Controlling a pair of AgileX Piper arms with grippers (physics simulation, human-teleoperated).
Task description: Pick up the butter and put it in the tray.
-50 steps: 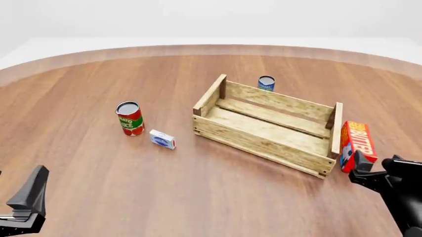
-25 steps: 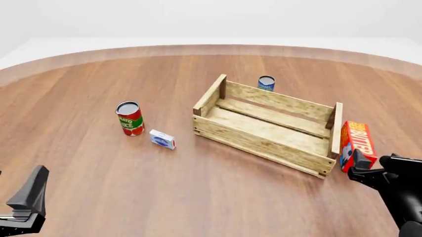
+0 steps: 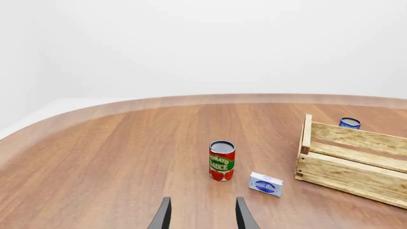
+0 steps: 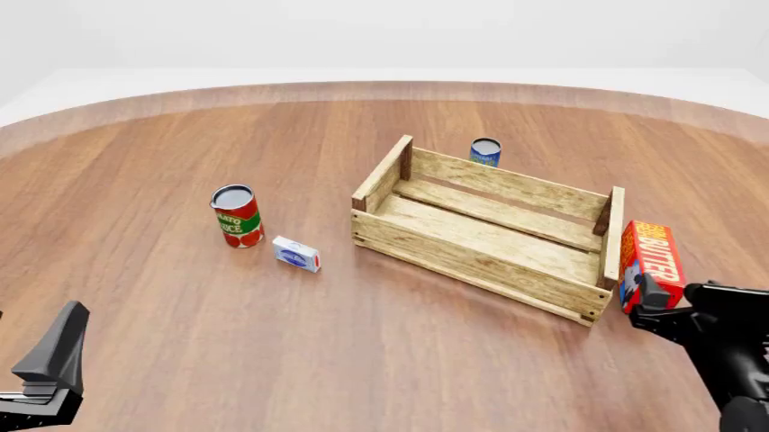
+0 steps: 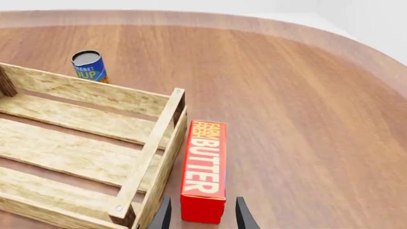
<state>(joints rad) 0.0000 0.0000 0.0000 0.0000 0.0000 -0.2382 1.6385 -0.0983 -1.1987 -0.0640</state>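
The butter (image 4: 655, 261) is a red-orange carton that lies flat on the table, right beside the tray's right end. In the right wrist view the butter (image 5: 205, 162) points away from me, its near end between my fingertips. My right gripper (image 4: 673, 301) (image 5: 202, 212) is open, with one finger on each side of that near end. The tray (image 4: 481, 261) (image 5: 149, 152) is a light wooden slat crate with nothing in it. My left gripper (image 4: 36, 360) (image 3: 202, 214) is open and empty at the near left, far from both.
A red tomato sauce can (image 4: 237, 216) (image 3: 221, 160) and a small white-and-blue box (image 4: 295, 254) (image 3: 266, 184) stand left of the tray. A blue can (image 4: 484, 151) (image 5: 88, 65) stands behind it. The round table's far edge (image 4: 384, 87) curves across the back.
My right gripper has crept forward and slightly left toward the butter's near end. The left arm and all objects have not moved.
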